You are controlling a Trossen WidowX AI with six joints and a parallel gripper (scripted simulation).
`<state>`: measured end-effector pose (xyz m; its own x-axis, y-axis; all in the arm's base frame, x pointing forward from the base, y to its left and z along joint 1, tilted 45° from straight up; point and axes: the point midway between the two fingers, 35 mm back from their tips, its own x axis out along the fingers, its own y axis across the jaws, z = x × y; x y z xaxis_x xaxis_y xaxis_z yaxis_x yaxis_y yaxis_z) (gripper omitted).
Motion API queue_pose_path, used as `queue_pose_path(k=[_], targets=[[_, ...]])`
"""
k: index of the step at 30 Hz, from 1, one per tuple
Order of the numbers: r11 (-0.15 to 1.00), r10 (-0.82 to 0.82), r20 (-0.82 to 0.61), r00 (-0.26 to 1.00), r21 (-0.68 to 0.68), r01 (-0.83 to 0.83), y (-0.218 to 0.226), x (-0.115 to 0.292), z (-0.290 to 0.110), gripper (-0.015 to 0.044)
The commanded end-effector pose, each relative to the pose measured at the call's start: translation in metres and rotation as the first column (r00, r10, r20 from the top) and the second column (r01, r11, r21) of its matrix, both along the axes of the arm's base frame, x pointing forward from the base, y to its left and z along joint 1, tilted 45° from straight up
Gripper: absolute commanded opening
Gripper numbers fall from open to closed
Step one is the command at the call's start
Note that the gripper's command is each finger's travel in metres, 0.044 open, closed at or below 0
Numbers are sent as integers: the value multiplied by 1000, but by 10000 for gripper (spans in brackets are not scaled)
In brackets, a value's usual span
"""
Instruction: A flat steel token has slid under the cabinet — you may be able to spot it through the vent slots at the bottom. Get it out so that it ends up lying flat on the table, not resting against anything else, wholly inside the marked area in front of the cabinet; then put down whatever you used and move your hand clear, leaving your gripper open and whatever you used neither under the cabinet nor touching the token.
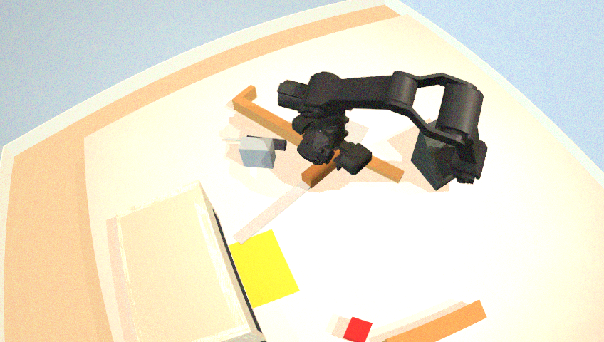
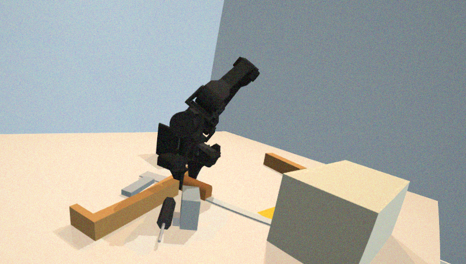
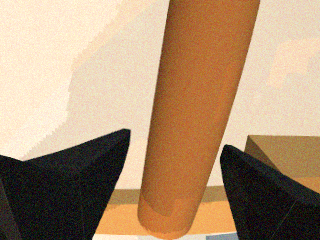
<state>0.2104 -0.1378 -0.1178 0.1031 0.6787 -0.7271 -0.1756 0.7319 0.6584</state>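
token not out yet; pincer open over the rod

while the pincer (image 3: 175, 180) stands about half open astride the orange rod (image 3: 200, 87), neither finger (image 3: 74, 180) visibly touches it in the wrist view, so i judge it holds nothing. the rod's handle lies across the l-shaped orange bar (image 2: 121, 205); its pale thin far end (image 1: 271, 214) runs toward the cabinet (image 1: 169, 258) and stops near the corner of the yellow area (image 1: 262, 266).

progress: the token cannot be seen in any view, presumably hidden under the cabinet; the yellow area shows no token. so retrieval is not done. left to do, as i judge: regrasp a tool, sweep the token out onto the yellow area, lay the tool down apart from it and away from the cabinet, then lift the hand clear with the pincer open.

surface: a pale cream table (image 1: 424, 254) with a tan band along the far curved edge. also on it: a grey block with a dark handle and thin pin (image 2: 189, 207), a flat grey t-piece (image 2: 138, 185), a second orange bar (image 1: 436, 324) and a red square (image 1: 357, 329) at the near edge.

room: plain blue walls, one lighter, one darker, meeting in a corner behind the arm.
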Motion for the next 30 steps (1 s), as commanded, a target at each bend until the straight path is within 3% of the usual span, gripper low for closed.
queue_pose_path(k=[1,18,23,30], targets=[[1000,0,0,1000,0,0,0,0,0,230],[1000,0,0,1000,0,0,0,0,0,116],[1000,0,0,1000,0,0,0,0,0,0],[1000,0,0,1000,0,0,0,8,1,0]])
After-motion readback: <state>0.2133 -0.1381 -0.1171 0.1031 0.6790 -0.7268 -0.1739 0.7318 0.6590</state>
